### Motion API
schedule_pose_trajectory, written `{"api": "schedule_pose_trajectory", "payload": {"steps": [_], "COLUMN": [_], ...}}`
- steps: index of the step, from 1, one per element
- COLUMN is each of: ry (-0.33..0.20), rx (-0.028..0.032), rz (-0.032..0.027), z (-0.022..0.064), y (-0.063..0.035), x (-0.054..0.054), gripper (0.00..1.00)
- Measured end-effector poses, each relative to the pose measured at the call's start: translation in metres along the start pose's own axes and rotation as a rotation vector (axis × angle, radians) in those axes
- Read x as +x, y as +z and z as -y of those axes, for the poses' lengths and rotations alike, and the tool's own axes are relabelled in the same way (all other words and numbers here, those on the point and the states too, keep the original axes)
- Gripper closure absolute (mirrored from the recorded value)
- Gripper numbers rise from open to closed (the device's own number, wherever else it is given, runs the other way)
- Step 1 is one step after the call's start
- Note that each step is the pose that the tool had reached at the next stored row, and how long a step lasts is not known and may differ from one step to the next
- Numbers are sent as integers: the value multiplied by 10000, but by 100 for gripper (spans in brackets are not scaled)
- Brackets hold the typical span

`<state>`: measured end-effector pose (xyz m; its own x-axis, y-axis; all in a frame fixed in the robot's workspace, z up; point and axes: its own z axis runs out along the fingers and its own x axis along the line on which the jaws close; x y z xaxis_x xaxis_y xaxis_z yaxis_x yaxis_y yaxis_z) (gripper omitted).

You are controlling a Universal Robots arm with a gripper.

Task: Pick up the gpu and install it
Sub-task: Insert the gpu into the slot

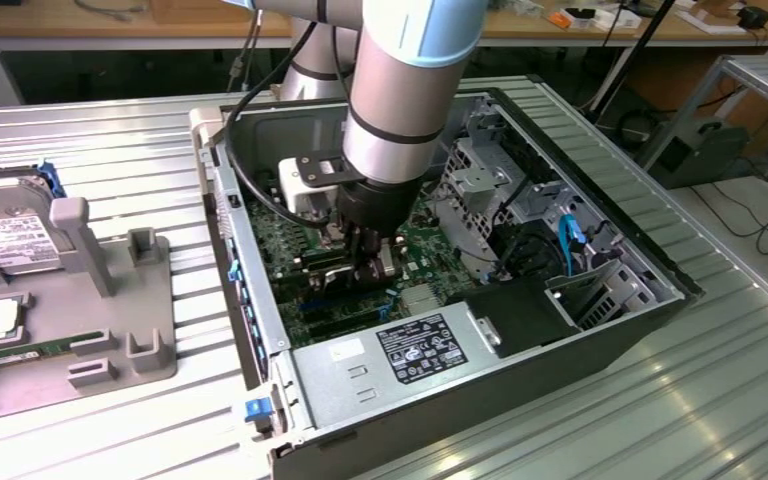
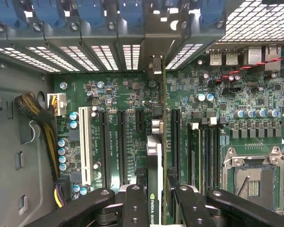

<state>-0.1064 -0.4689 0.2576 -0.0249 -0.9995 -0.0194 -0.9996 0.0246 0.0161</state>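
The gpu (image 2: 155, 156) appears edge-on in the wrist view, a thin green card with a dark labelled face. It stands upright over the black expansion slots (image 2: 120, 142) of the motherboard (image 2: 213, 118), its silver bracket end (image 2: 155, 65) close to the case's rear slot openings. My gripper (image 2: 161, 208) is shut on it, one black finger (image 2: 135, 208) on each side. In the exterior view the gripper (image 1: 364, 268) reaches down into the open computer case (image 1: 244, 250), low over the board. I cannot tell whether the card's edge sits in a slot.
A power supply (image 1: 411, 350) fills the case's near end, and a drive cage (image 1: 491, 180) with a blue cable (image 1: 571, 240) stands at the exterior view's right. On the grey tray (image 1: 131, 350) at the left lie a hard drive (image 1: 4, 245) and a memory stick (image 1: 24, 352). A white slot (image 2: 85, 142) and the CPU socket (image 2: 253, 175) flank the card.
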Motion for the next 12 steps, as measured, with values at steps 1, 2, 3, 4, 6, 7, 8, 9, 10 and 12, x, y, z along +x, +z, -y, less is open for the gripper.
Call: {"api": "schedule_pose_trajectory", "payload": {"steps": [1,2,3,4,6,7,8,9,10,12], "ry": [0,-1,0,0,0,0,0,-1,-1,-1], "rx": [0,1,1,1,1,1,1,2,1,1], "rz": [-1,1,1,1,2,1,1,3,2,2], "z": [0,0,-1,-2,-4,-6,-11,-16,-22,-25], "y": [4,8,9,12,20,23,27,30,33,34], "x": [0,0,0,0,0,1,1,1,1,1], "gripper": [73,73,73,73,73,73,73,73,73,73]}}
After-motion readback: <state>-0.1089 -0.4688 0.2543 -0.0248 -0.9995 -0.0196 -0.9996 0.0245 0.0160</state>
